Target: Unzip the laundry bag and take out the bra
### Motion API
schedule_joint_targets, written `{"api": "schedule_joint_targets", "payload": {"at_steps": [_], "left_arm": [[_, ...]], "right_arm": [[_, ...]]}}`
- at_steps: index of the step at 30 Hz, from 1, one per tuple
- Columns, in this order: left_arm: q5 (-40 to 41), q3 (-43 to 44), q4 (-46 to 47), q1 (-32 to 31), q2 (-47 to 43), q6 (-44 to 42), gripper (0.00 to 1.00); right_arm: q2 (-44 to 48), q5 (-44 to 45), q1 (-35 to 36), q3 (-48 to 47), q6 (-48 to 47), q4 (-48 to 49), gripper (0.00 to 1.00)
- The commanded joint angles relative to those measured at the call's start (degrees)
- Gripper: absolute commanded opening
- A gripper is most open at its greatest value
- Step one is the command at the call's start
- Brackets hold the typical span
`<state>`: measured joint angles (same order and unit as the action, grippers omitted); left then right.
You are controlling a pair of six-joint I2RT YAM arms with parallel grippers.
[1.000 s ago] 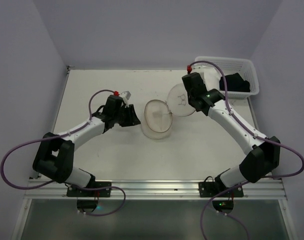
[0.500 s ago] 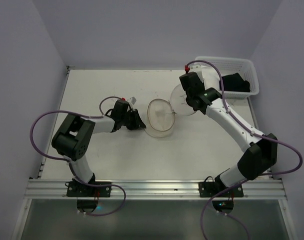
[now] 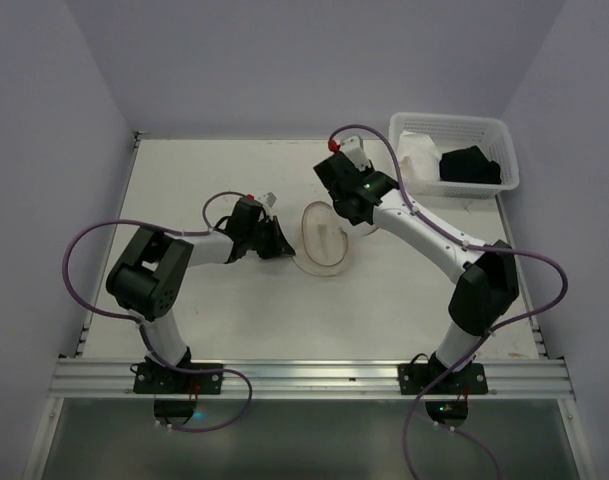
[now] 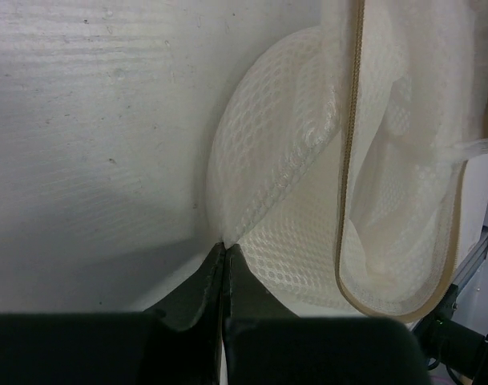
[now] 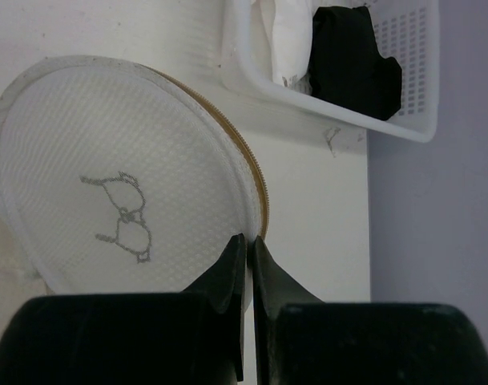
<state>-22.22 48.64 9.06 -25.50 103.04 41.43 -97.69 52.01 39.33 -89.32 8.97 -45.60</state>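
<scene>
From above, the left pincer (image 3: 277, 243) and the right pincer (image 3: 346, 213) face each other across the laundry bag (image 3: 322, 250), a small round dome of white see-through mesh with tan rim hoops. The bag lies on the pale surface (image 3: 204, 170) between them, touching the left pincer's tip and reaching up under the right one. Well beyond the right pincer, at the far corner, stands a white slotted plastic basket (image 3: 504, 130) holding a black cloth (image 3: 470, 166) and a white cloth (image 3: 419, 155).

In the left wrist view, the left pincer (image 4: 224, 250) has its fingers pressed together, nipping the hem of the laundry bag (image 4: 284, 160) right at their tips. Ahead of it and to its right, the tan zip edge (image 4: 352, 160) gapes in a long loop, with pale fabric inside.

In the right wrist view, the right pincer (image 5: 248, 241) is closed tight on the tan-edged rim of the laundry bag (image 5: 91, 136). The round mesh face spreads ahead and to its left, bearing a small dark stitched mark (image 5: 123, 216). Farther ahead and to the right sits the basket (image 5: 340, 112) with its black cloth (image 5: 352, 56).
</scene>
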Motion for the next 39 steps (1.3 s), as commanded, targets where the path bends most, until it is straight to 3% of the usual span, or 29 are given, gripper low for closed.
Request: {"api": "schedule_joint_targets", "payload": {"at_steps": [1,6,16,27,30,34,39], "left_arm": [[1.9,2.6,-2.5,-0.5,-4.8,-0.3,0.00],[1.7,2.9,-2.9,-1.4,-7.1,-0.2,0.00],[-1.0,-0.6,2.1,-1.4,-6.2,2.7,0.00],[-1.5,-2.7,4.0,-1.5,-6.0,3.5,0.00],[-1.6,-3.8,4.6,-1.5,-5.9,3.9,0.00],[-1.2,-5.2,4.7,-1.3,-6.2,3.7,0.00],[-1.0,-7.0,4.7,-1.1,-6.6,3.6,0.00]], "right_arm": [[-4.2,7.8,2.2,-6.0,4.2,-7.6,0.00],[-8.4,10.0,6.5,-10.7,4.9,-10.6,0.00],[-8.0,-13.9,13.1,-10.1,2.8,-3.4,0.06],[-4.3,-33.0,14.2,0.5,4.6,7.8,0.07],[-4.4,-34.7,14.2,3.8,4.1,10.3,0.00],[-5.2,-36.6,14.2,8.4,1.7,13.5,0.00],[-7.2,-30.8,14.2,11.0,-1.1,13.1,0.00]]}}
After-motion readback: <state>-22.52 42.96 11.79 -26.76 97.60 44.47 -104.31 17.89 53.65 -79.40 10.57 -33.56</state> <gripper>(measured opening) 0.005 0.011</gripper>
